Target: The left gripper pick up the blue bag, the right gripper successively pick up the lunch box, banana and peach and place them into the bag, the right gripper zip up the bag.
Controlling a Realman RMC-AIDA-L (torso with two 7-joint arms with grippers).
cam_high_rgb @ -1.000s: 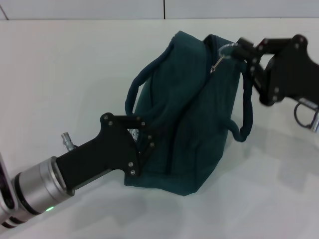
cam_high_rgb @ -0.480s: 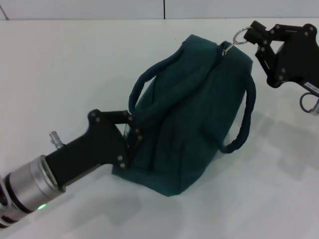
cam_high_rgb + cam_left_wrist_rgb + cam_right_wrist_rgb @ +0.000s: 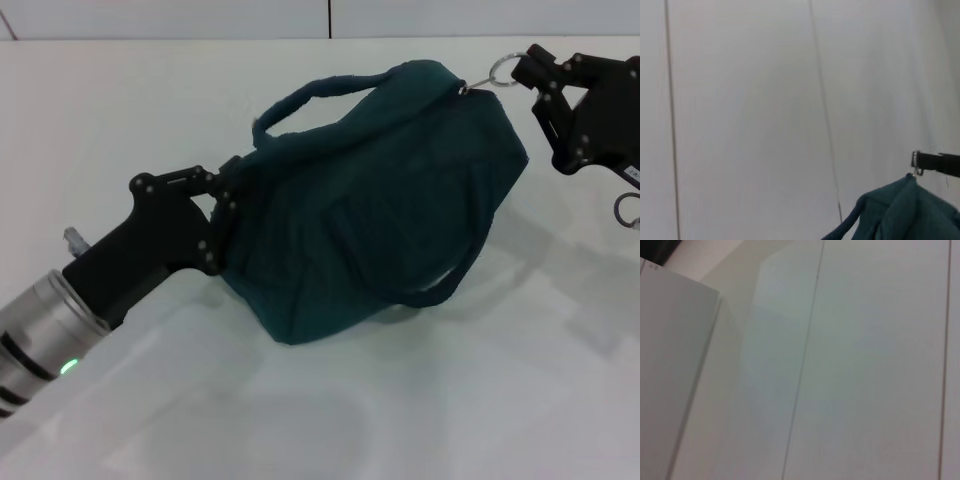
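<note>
The dark blue-green bag (image 3: 370,200) hangs stretched lengthwise between my two grippers, low over the white table (image 3: 120,100). My left gripper (image 3: 225,212) is shut on the bag's left end. My right gripper (image 3: 535,72) is at the upper right, shut on the metal zipper pull ring (image 3: 503,68) at the bag's far right corner. The left wrist view shows the bag's top (image 3: 905,215) and the right gripper's finger (image 3: 937,163) at the pull. The lunch box, banana and peach are out of view.
One carry handle (image 3: 310,95) arches over the bag's top and the other (image 3: 440,288) droops below its right side. A pale wall with a dark seam (image 3: 330,18) runs behind the table. The right wrist view shows only pale panels.
My right gripper has drawn the zipper pull to the right. My left gripper has moved left and toward the wall with the bag's end. The bag has turned from upright to lying stretched.
</note>
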